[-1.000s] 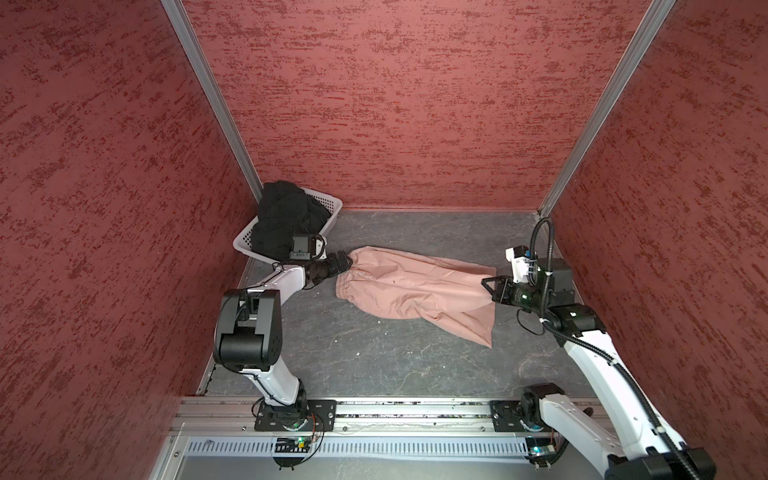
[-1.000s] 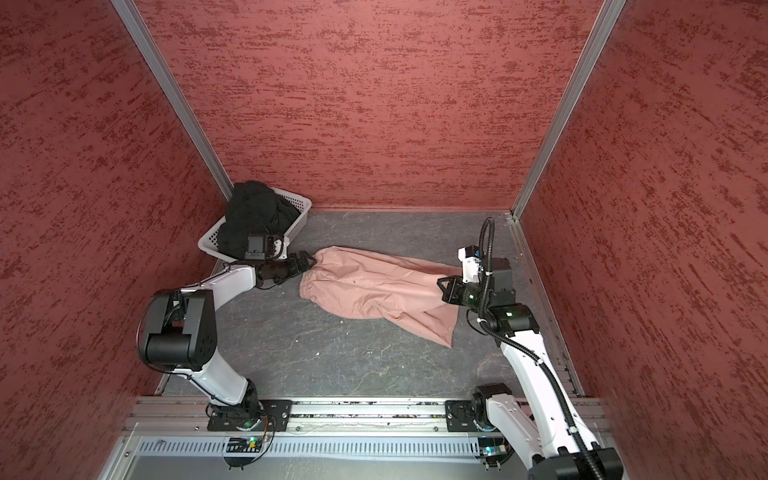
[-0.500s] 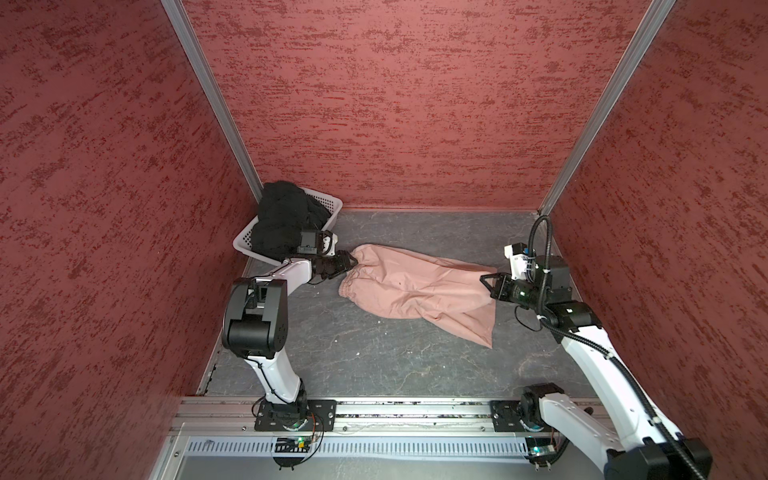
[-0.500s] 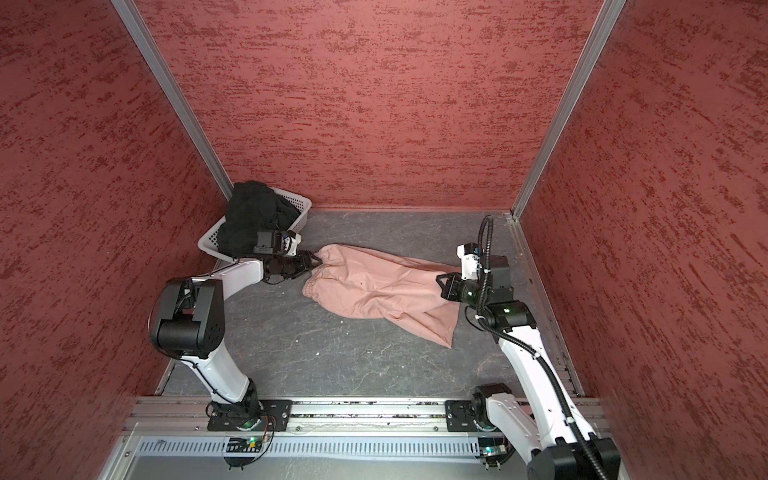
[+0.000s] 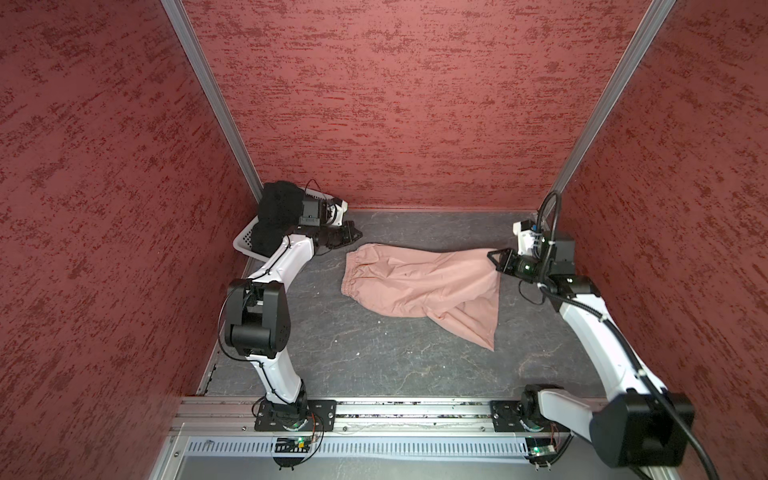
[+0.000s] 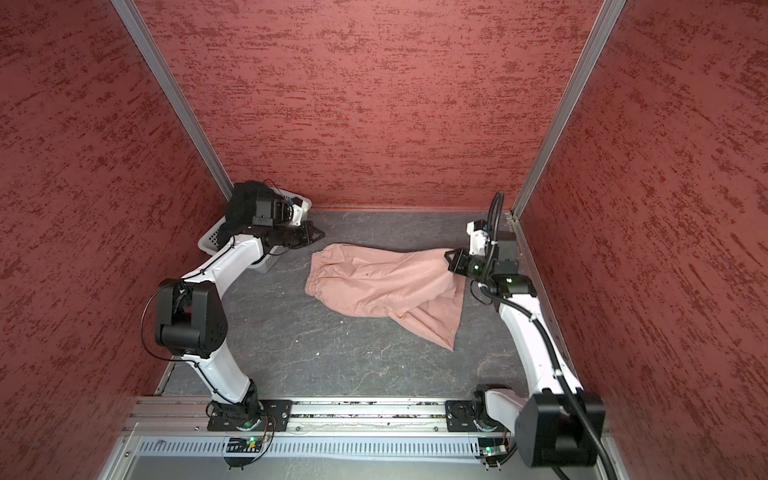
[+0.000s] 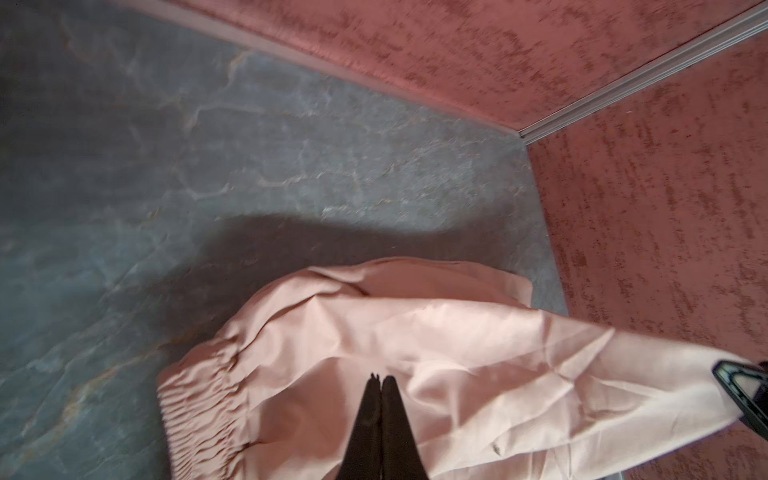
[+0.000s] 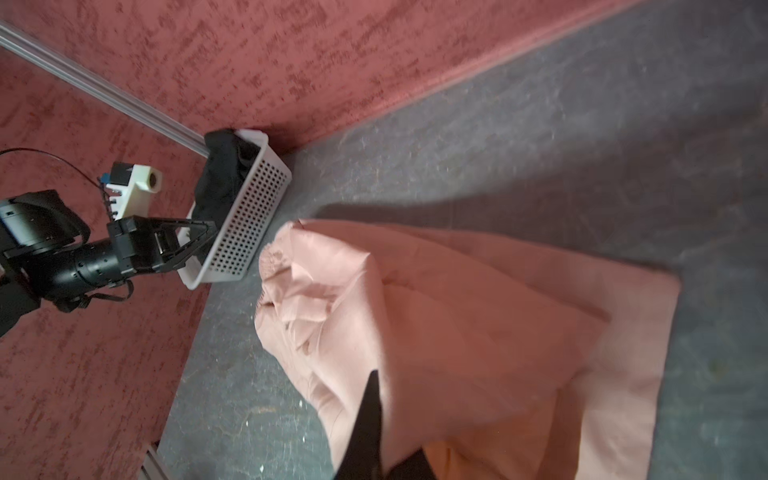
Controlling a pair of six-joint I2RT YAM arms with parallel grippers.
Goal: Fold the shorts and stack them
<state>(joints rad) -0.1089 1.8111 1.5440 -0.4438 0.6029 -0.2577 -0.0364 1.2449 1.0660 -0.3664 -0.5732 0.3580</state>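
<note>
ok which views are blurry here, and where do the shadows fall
Left wrist view: motion-blurred throughout; a broad shadow crosses the grey floor next to the pink shorts. Right wrist view: also smeared, though holes in the white basket are readable. Both top views: sharp, evenly lit, no glare.

No text, label, brand, number or sign can be read in any view. The pink shorts show only plain cloth. The black shorts heaped in the white basket are too dark and too small in the top views for any mark on them to be made out.
</note>
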